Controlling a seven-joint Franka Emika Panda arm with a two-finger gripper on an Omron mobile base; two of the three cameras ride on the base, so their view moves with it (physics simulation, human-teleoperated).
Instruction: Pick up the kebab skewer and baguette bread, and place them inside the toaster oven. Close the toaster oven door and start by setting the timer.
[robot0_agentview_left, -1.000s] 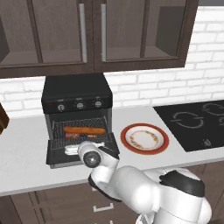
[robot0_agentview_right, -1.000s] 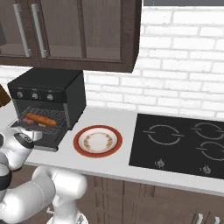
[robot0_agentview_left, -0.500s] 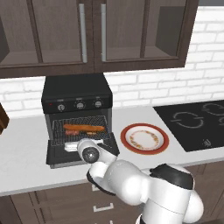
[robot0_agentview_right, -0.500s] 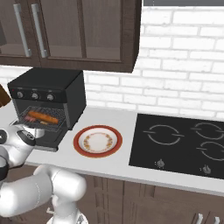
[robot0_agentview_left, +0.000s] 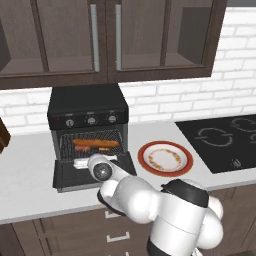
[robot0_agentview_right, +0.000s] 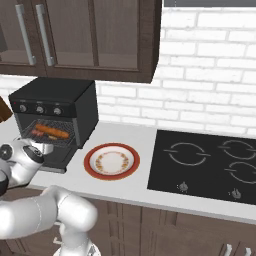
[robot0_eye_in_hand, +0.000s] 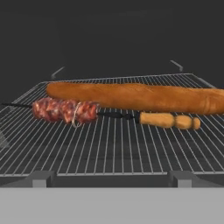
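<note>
1. Hand view is showing us the kebab skewer and the baguette bread lying side by side on the wire rack inside the toaster oven, the loaf behind, the skewer nearer us, both with their long axes running across the opening.
2. We are judging both loading steps done; what is left is to finish pushing in the rack, then close the toaster oven door, which is hanging open and flat in front of the cavity, hinged along the lower front edge.
3. We are holding the gripper just above that lowered panel, close in front of the rack, with its fingers spread wide and nothing between them.
4. The coming move is turning on this: the rack is lying just in front of the hand, its width across our approach, so we are expecting to keep pushing it further into the oven.
5. The oven is sitting on a pale counter beneath dark cabinets, with a red-rimmed plate beside it and a black cooktop further off; three knobs are waiting above the opening.
</note>
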